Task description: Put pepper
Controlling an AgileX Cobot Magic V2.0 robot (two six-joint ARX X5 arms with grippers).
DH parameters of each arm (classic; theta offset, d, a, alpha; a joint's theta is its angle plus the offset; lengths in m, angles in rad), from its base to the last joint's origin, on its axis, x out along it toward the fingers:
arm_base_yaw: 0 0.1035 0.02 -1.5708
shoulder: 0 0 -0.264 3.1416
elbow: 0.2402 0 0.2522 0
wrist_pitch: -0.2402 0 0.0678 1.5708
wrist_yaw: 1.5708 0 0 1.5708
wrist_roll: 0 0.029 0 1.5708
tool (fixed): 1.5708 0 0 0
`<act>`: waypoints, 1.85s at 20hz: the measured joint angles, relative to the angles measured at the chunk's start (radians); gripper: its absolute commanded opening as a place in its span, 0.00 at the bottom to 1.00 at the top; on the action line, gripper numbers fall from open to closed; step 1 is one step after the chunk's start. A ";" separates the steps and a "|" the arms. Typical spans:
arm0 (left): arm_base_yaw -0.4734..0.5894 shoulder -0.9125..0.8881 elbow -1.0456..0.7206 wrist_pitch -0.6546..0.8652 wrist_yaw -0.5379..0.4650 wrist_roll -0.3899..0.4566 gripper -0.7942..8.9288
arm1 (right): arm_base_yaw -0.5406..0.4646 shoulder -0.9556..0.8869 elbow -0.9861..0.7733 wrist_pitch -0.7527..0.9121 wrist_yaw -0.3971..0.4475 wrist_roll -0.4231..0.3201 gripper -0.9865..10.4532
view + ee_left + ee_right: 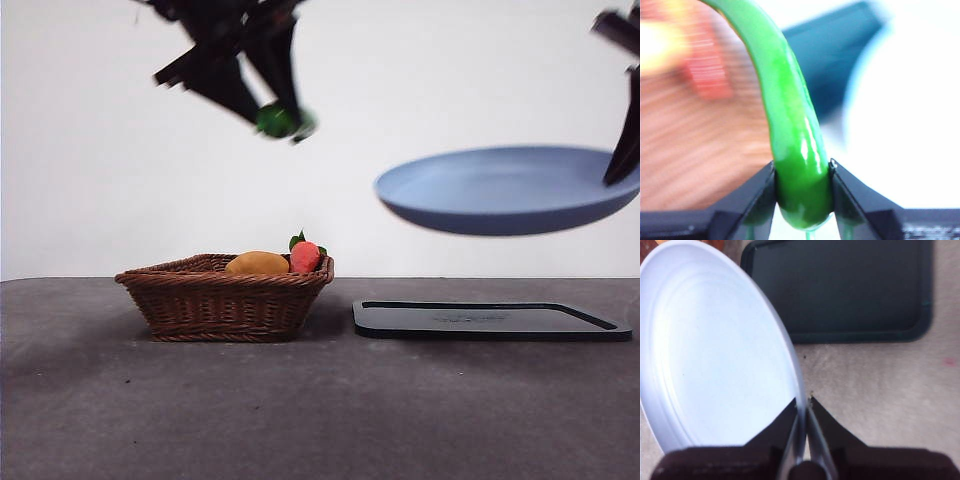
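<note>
My left gripper [282, 118] hangs high above the wicker basket [225, 300] and is shut on the glossy green pepper [276, 121]. In the left wrist view the pepper [795, 135] is clamped between the two jaws and curves away over the blurred basket. My right gripper [625, 160] is at the upper right, shut on the rim of the blue plate [505, 190], which it holds level in the air above the black tray [490, 320]. In the right wrist view the jaws pinch the plate's [715, 345] edge.
The basket holds a yellow-orange oval fruit [257, 263] and a red-orange fruit with green leaves [305, 255]. The black tray [840, 290] lies flat on the grey table to the right of the basket.
</note>
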 measured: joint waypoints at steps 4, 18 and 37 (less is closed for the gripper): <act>-0.124 0.007 0.000 -0.004 0.049 -0.008 0.21 | 0.061 0.108 0.000 0.055 0.000 0.051 0.09; -0.298 0.184 0.000 0.032 -0.127 0.067 0.21 | 0.116 0.138 0.000 0.069 -0.056 0.147 0.09; -0.311 0.119 0.000 0.008 -0.127 0.071 0.32 | 0.116 0.138 0.000 -0.016 -0.069 0.161 0.09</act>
